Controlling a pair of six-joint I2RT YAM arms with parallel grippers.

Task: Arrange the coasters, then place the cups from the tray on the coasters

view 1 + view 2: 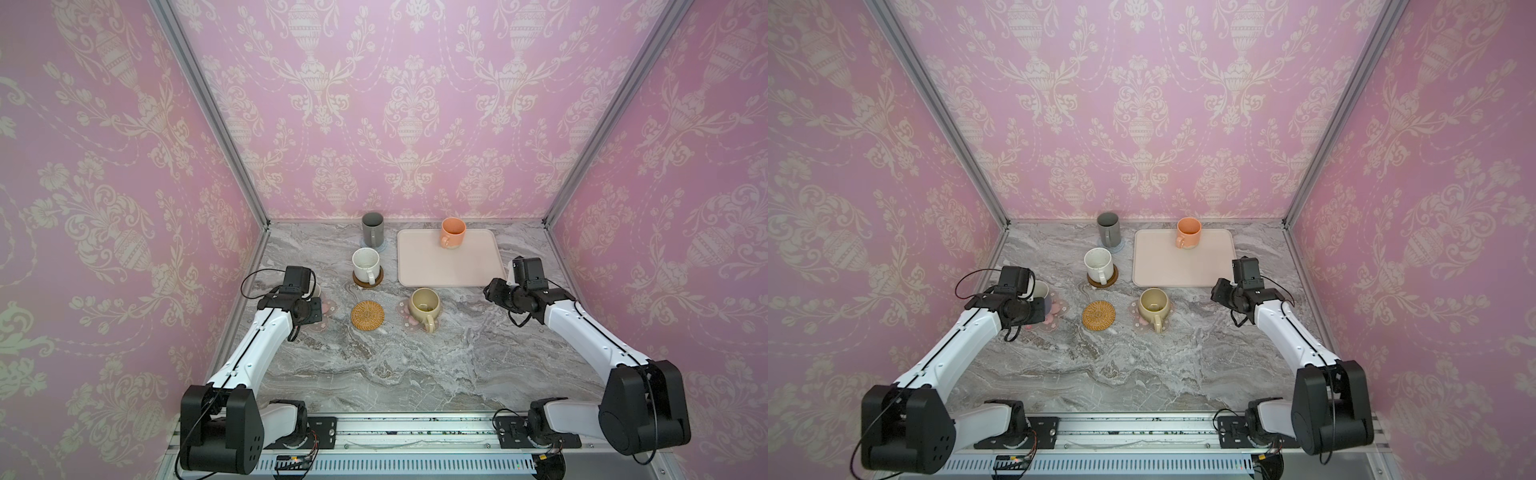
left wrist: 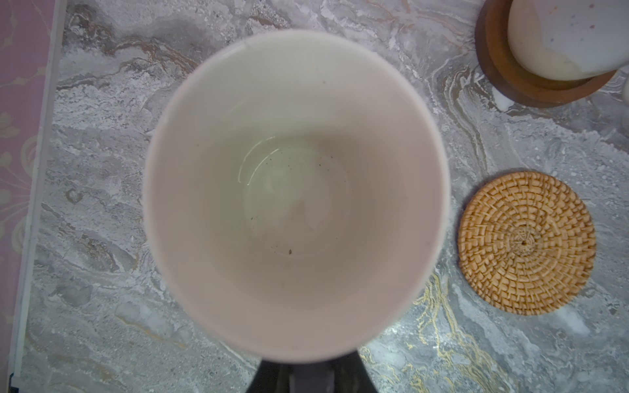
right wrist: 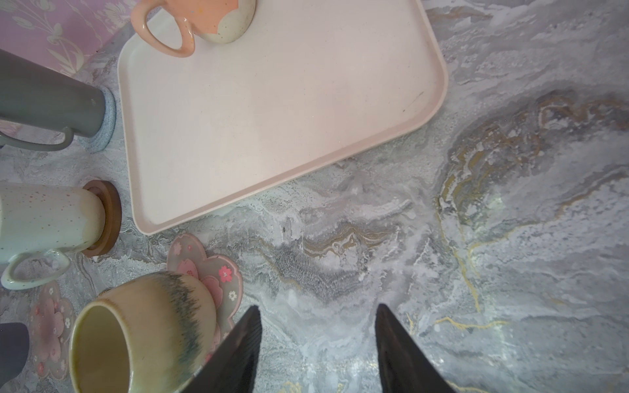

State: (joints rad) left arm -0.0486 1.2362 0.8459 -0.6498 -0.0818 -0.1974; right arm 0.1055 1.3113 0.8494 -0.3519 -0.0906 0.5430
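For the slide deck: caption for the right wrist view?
Right tool open over marble; peach cup alone on tray; grey, white, beige cups on coasters.

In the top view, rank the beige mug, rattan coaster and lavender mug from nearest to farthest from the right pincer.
1. Beige mug, just left of the right pincer.
2. Rattan coaster, middle of the front row.
3. Lavender mug, far left.

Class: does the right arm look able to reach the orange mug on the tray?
Probably yes: its open, empty gripper hovers beside the tray, and only bare tray lies between it and the orange mug.
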